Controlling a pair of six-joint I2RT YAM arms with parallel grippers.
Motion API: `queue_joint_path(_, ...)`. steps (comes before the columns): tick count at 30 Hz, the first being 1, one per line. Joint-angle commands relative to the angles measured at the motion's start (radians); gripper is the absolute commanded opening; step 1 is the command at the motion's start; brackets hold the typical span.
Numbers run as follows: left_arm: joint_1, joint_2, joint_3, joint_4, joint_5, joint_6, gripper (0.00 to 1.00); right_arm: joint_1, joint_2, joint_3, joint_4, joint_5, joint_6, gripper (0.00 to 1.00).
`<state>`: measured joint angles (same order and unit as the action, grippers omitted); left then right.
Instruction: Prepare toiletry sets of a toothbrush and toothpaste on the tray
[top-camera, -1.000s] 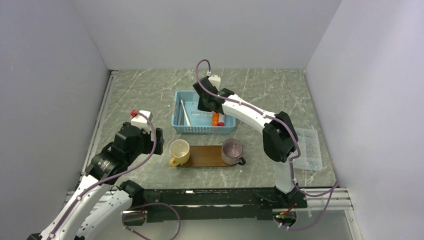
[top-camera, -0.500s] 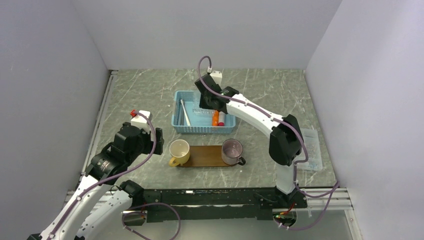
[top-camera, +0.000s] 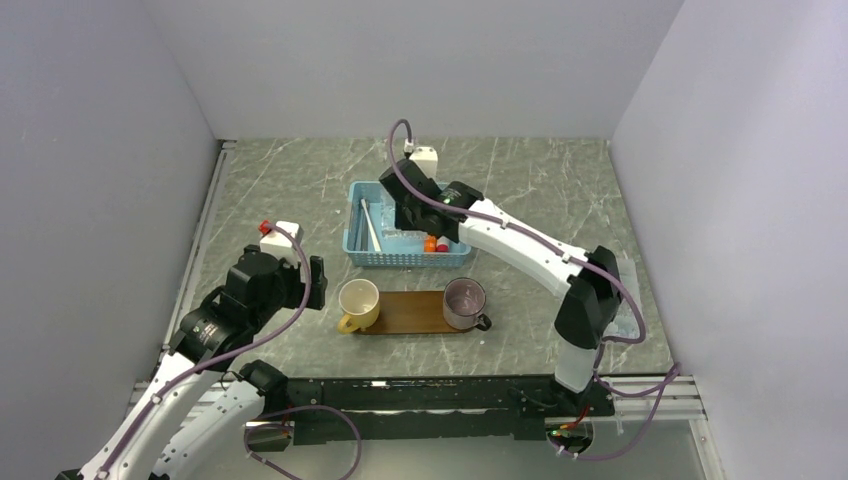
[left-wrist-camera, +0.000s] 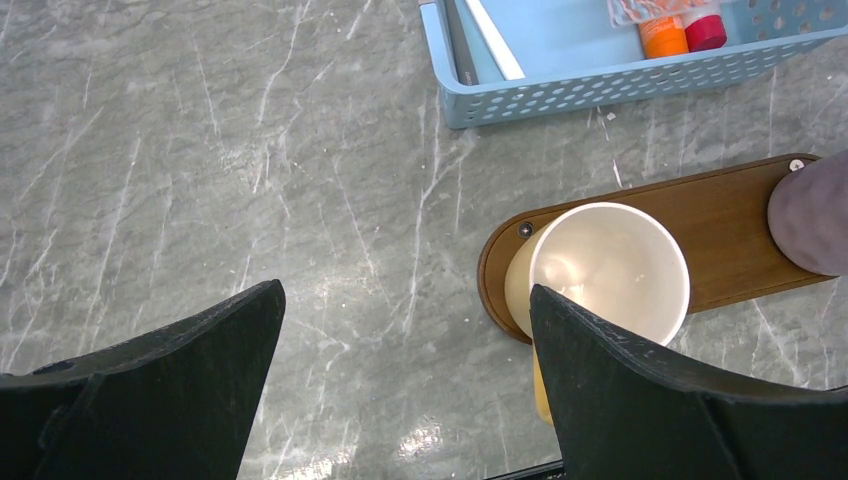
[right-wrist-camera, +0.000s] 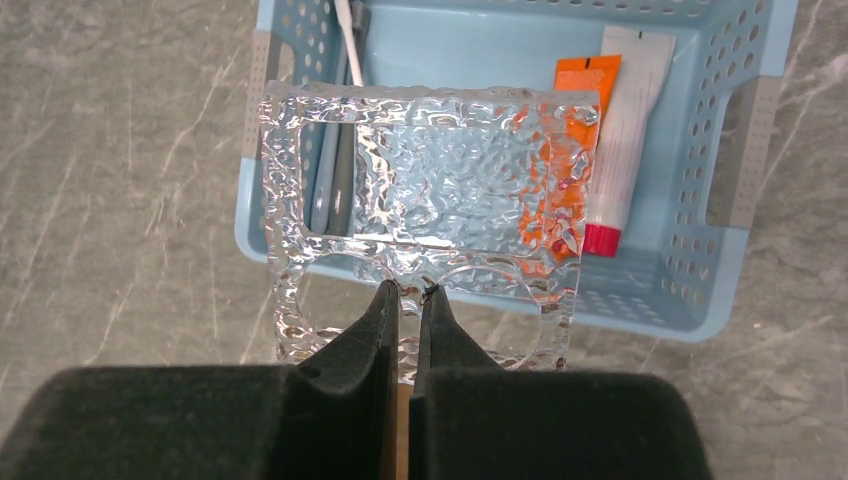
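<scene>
The dark-brown wooden tray (top-camera: 410, 312) (left-wrist-camera: 740, 230) lies in front of the light-blue basket (top-camera: 356, 250) (right-wrist-camera: 720, 290). Inside the basket lie a thin white toothbrush (top-camera: 368, 225) (left-wrist-camera: 490, 40) (right-wrist-camera: 345, 30) and an orange toothpaste tube (top-camera: 430, 243) (left-wrist-camera: 662, 30) (right-wrist-camera: 587, 78). My right gripper (top-camera: 410, 215) (right-wrist-camera: 410, 290) hangs over the basket, shut on the edge of a clear textured plastic holder (top-camera: 405, 232) (right-wrist-camera: 440, 190) with cut-out holes, which partly covers the toothpaste. My left gripper (top-camera: 318, 280) (left-wrist-camera: 405, 290) stands open over bare table, left of the tray, with nothing between its fingers.
A yellow cup (top-camera: 358, 302) (left-wrist-camera: 605, 270) sits on the tray's left end and a greyish-purple cup (top-camera: 465, 302) (left-wrist-camera: 815, 215) on its right end. A white tube with a red cap (right-wrist-camera: 625, 120) lies beside the toothpaste. A clear plastic box (top-camera: 625, 295) rests at the table's right.
The right arm's elbow has swung out toward the near right, and its wrist has shifted slightly left over the basket with the clear holder. The left arm has not moved.
</scene>
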<state>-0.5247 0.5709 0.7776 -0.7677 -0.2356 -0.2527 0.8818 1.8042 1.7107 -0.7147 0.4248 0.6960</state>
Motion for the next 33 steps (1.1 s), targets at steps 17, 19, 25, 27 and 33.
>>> queue_joint_path(17, 0.005, -0.039, 0.009, 0.015, -0.018, -0.009, 0.99, 0.168, -0.262, -0.135, -0.152, 0.138, 0.205, 0.00)
queue_joint_path(19, 0.005, -0.045, 0.008, 0.017, -0.024, -0.011, 0.99, 0.186, -0.276, -0.156, -0.155, 0.132, 0.224, 0.00)
queue_joint_path(25, 0.005, -0.052, 0.009, 0.010, -0.053, -0.021, 0.99, 0.224, -0.311, -0.212, -0.171, 0.134, 0.273, 0.00)
queue_joint_path(27, 0.005, -0.058, 0.008, 0.008, -0.058, -0.022, 0.99, 0.236, -0.319, -0.229, -0.180, 0.136, 0.288, 0.00)
queue_joint_path(33, 0.005, -0.066, 0.006, 0.011, -0.061, -0.023, 0.99, 0.267, -0.334, -0.266, -0.185, 0.129, 0.337, 0.00)
